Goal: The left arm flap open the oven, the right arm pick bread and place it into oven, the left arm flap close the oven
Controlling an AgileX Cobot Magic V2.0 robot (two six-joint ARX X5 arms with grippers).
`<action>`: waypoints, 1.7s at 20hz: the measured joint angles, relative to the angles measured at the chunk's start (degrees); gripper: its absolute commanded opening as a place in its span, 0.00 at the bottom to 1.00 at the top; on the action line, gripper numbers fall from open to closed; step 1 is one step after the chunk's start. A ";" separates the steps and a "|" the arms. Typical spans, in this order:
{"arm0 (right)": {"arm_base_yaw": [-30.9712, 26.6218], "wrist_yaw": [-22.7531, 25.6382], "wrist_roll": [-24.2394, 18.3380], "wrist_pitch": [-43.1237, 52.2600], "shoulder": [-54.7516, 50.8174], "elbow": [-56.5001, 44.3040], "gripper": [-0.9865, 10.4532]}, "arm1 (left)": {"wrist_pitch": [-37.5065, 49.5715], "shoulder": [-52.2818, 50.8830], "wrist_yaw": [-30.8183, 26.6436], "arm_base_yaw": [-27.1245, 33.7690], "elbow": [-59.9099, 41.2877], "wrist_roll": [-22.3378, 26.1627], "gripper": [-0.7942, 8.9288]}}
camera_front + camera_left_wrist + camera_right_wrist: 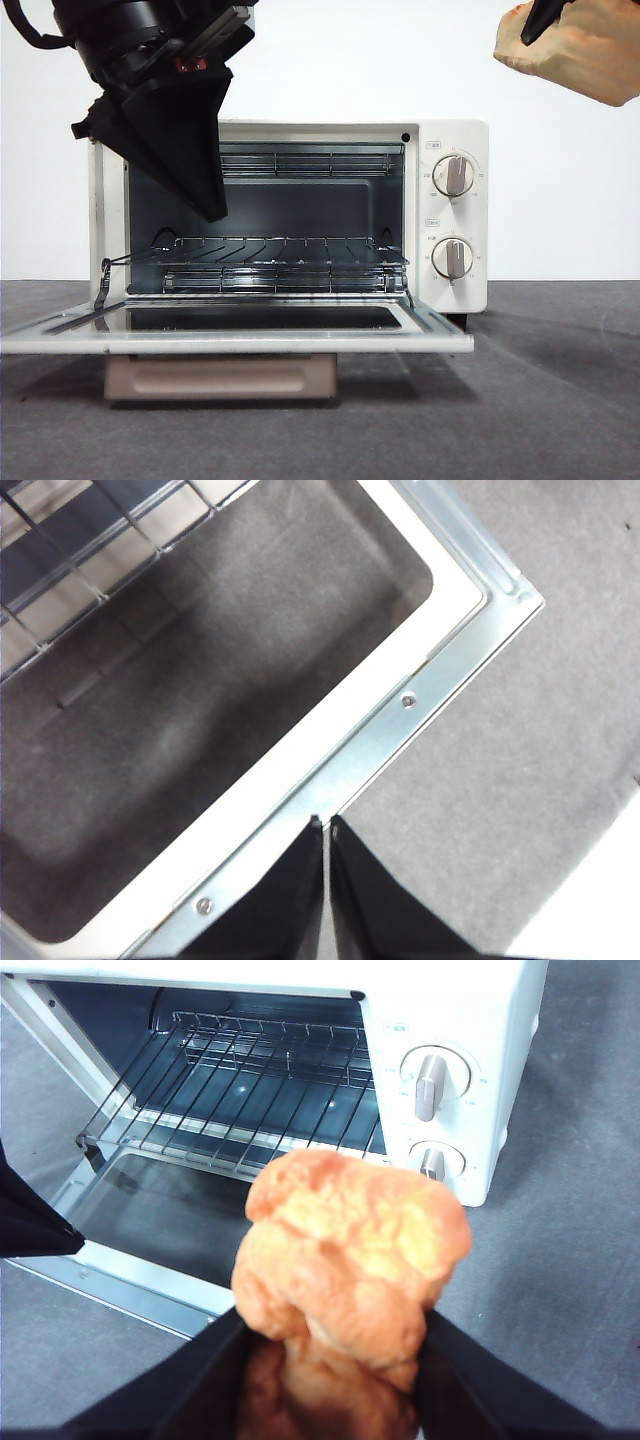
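The cream-white oven (445, 210) stands on the table with its glass door (240, 325) folded down flat and the wire rack (280, 255) bare inside. My left gripper (205, 205) hangs shut and empty above the door's left part, in front of the oven opening; in the left wrist view its jaws (325, 825) meet over the door's metal edge (440, 670). My right gripper (535, 25) is shut on the golden-orange bread (575, 50), held high at the upper right above the oven; in the right wrist view the bread (350, 1250) sits between the jaws, in front of the open oven (440, 1020).
The oven's two knobs (455, 175) are on its right panel. The beige handle (220, 378) hangs under the open door. Grey table surface (560, 380) lies right of the oven. The left gripper's tip also shows in the right wrist view (35, 1225).
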 measured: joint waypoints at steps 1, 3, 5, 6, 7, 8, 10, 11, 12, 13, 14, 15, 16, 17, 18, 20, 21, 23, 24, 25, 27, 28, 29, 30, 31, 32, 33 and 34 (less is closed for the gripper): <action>0.00 0.00 0.00 0.00 0.02 0.00 0.27 | 0.31 -0.79 0.00 0.09 0.00 -0.09 0.10; 0.00 -0.81 0.00 0.00 0.07 0.00 0.27 | 1.90 -4.20 0.00 1.33 -0.02 -0.68 0.10; 0.00 -2.89 0.02 0.39 0.76 0.00 0.27 | 2.47 -8.55 -0.02 3.54 -0.02 -1.46 0.10; 0.02 -3.65 0.02 0.92 1.70 0.00 0.27 | 2.25 -10.75 -0.02 4.61 -0.02 -1.64 0.10; 0.00 -4.61 0.04 1.68 3.06 0.00 0.27 | 1.73 -12.90 -0.09 5.70 -0.02 -1.66 0.10; 0.00 -5.84 0.09 2.93 4.66 0.00 0.27 | 0.92 -14.73 -0.48 6.54 -0.02 -1.66 0.10; 0.09 -9.07 0.70 6.93 8.39 0.00 0.27 | -1.92 -18.75 -2.86 8.31 -0.02 -1.66 0.10; 0.44 -10.36 1.22 9.77 10.45 0.00 0.27 | -3.06 -20.61 -3.39 9.07 -0.07 -1.64 0.10; 1.05 -11.06 2.08 13.16 12.90 0.00 0.27 | -3.74 -22.75 -3.89 9.73 -0.42 -1.62 0.10; 1.55 -11.87 2.75 15.91 15.15 0.00 0.27 | -4.33 -24.44 -3.93 10.21 -0.90 -1.60 0.10; 1.99 -12.76 3.76 19.30 17.92 0.00 0.27 | -5.35 -26.32 -4.09 10.67 -1.44 -1.60 0.10; 2.27 -13.44 4.74 22.29 20.57 0.00 0.27 | -6.47 -27.71 -4.09 10.95 -1.88 -1.60 0.10; 2.62 -13.53 5.84 25.70 23.63 0.00 0.27 | -7.65 -29.35 -4.11 11.04 -2.60 -1.60 0.10; 2.80 -13.55 6.84 28.28 26.45 0.20 0.27 | -8.35 -30.58 -4.09 11.04 -3.19 -1.60 0.10; 2.86 -13.55 7.72 30.18 29.44 0.90 0.27 | -9.11 -31.85 -4.09 11.04 -3.58 -1.60 0.10; 2.86 -13.07 8.81 31.87 35.04 3.96 0.27 | -9.49 -33.46 -4.09 11.06 -3.63 -1.60 0.10; 2.89 -12.33 9.11 32.09 37.40 5.81 0.27 | -9.46 -34.03 -4.11 11.06 -3.63 -1.60 0.10; 2.86 -11.76 9.46 32.50 42.47 10.60 0.27 | -9.49 -34.75 -4.09 11.10 -3.63 -1.60 0.10; 2.89 -10.80 9.51 32.52 45.11 13.14 0.27 | -9.49 -34.97 -4.09 11.10 -3.63 -1.60 0.10; 2.89 -10.19 9.51 32.50 47.12 15.02 0.27 | -9.49 -35.01 -4.09 11.10 -3.63 -1.60 0.10; 2.86 -7.80 9.53 32.44 50.88 17.99 0.27 | -9.49 -35.04 -4.09 11.10 -3.63 -1.60 0.10; 2.86 -6.95 9.53 32.37 52.39 19.02 0.27 | -9.49 -35.04 -4.11 11.10 -3.63 -1.60 0.10; 2.86 -6.12 9.53 32.35 53.46 19.65 0.27 | -9.51 -35.04 -4.09 11.10 -3.63 -1.60 0.10; 2.86 -5.40 9.53 32.37 54.49 20.17 0.27 | -9.51 -35.04 -4.09 11.10 -3.63 -1.60 0.10; 2.82 -4.20 9.53 32.44 55.23 20.44 0.27 | -9.51 -35.06 -4.09 11.10 -3.63 -1.60 0.10; 2.80 -3.48 9.53 32.54 55.63 20.46 0.27 | -9.51 -35.04 -4.09 11.10 -3.63 -1.60 0.10; 2.78 -2.54 9.53 32.52 56.00 20.46 0.27 | -9.51 -35.06 -4.09 11.10 -3.63 -1.60 0.10; 2.69 -1.70 9.53 32.57 56.33 20.46 0.28 | -9.51 -35.04 -4.09 11.10 -3.63 -1.60 0.10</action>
